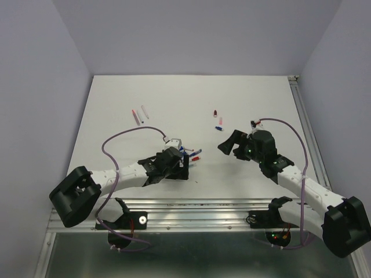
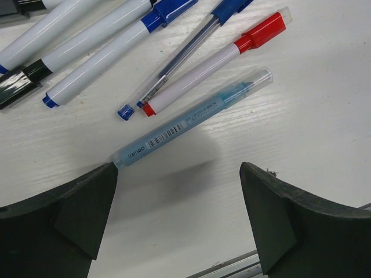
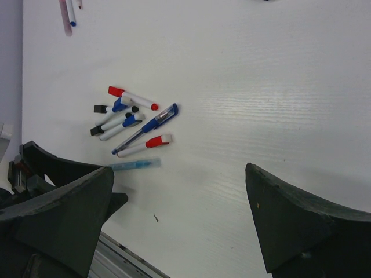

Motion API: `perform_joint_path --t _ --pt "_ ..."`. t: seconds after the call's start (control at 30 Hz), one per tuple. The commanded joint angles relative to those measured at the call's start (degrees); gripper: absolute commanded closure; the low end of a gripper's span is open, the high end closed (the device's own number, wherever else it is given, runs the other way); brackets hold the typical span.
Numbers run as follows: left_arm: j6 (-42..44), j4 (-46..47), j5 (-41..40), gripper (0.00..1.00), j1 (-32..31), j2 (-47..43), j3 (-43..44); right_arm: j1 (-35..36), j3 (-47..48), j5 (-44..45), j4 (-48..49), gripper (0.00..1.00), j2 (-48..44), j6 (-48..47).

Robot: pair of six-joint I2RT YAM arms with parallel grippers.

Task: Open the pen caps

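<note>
Red plastic cap point(image 2: 262, 32) blocky; translucent blue pen point(image 2: 194, 116) slim, cylindrical.

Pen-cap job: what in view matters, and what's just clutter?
Job: red cap, blue cap, black cap, clear cap, those by the left pincer still on.
Clutter: purple cable, rail, speck.

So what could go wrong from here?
1. The blue translucent pen lies close beside the red-capped pen. The open left pincer may catch both when it closes.
2. Its clear cap is hard to tell from the rest of it, so a grip may land wrong.
</note>
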Motion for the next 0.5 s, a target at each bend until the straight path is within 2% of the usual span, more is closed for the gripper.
perform_joint_path --t 0.0,0.33,0.47 --pt "1.68 -1.05 1.06 0.01 -1.51 1.83 1.58 0.21 -1.42 -0.26 2.81 0.0 -0.1 -0.76" --pt "1.25 -4.03 -4.55 0.01 -1.87 8.59 5.8 0.21 -1.33 -0.34 2.89 0.0 0.34 -0.24" --pt "1.86 -4.05 -3.78 0.01 -1.87 9.48 6.59 0.21 -1.51 -0.17 2.89 0.0 -0.19 -0.24"
